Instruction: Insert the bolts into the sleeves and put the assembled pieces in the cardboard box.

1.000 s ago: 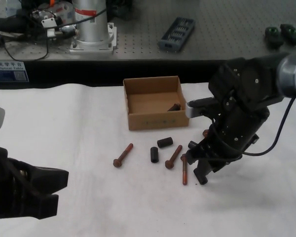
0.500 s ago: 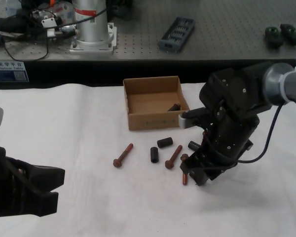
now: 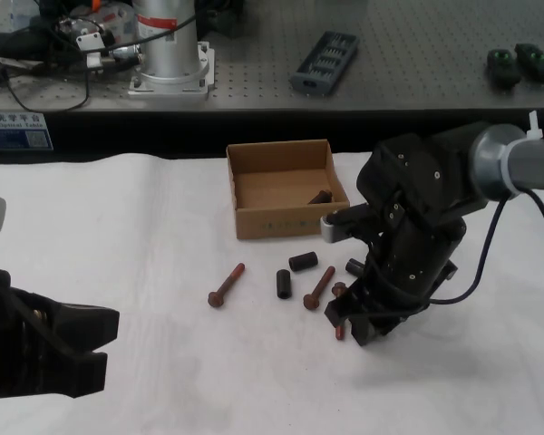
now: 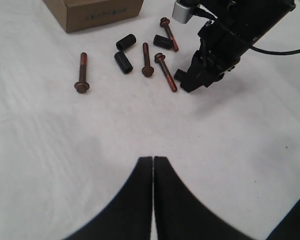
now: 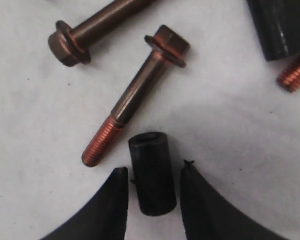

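Fingers (image 5: 110, 212) of right gripper (image 5: 153, 171): black, smooth, curved toward the tips, spread slightly, not pinching. Lowered to cloth level on either side of sleeve (image 5: 152, 172), with a thin strip of cloth showing along each flank. Sleeve: short matte black cylinder, with hollow bore visible at the end facing away from the gripper.

Just beyond that end, apart from it: nearest bolt (image 5: 140, 95). Coppery brown metal, flanged hex head, smooth shank, brighter threaded tip pointing back toward the fingers. Alongside, second bolt (image 5: 92, 32) of the same pattern, head and part of the shank in frame. Farther off, second sleeve (image 5: 277, 27), black, with the threaded tip of third bolt (image 5: 294, 74) close by its end. Contact between these two: cannot tell.

Outward across the bench: third sleeve (image 3: 303, 261) and fourth sleeve (image 3: 283, 284), near each other, lying loose between the right gripper and lone bolt (image 3: 227, 284).

Behind the loose parts: cardboard box (image 3: 290, 220), plain brown card, open at the top. Inside, dark piece (image 3: 320, 196) lying in the corner toward the right arm.

Under everything: cloth (image 3: 163, 227), white, soft, lightly wrinkled.

Left gripper (image 4: 153, 161): black tapered fingers pressed together save for a hairline slit, nothing between. Held above bare cloth, well apart from bolts, sleeves and box.
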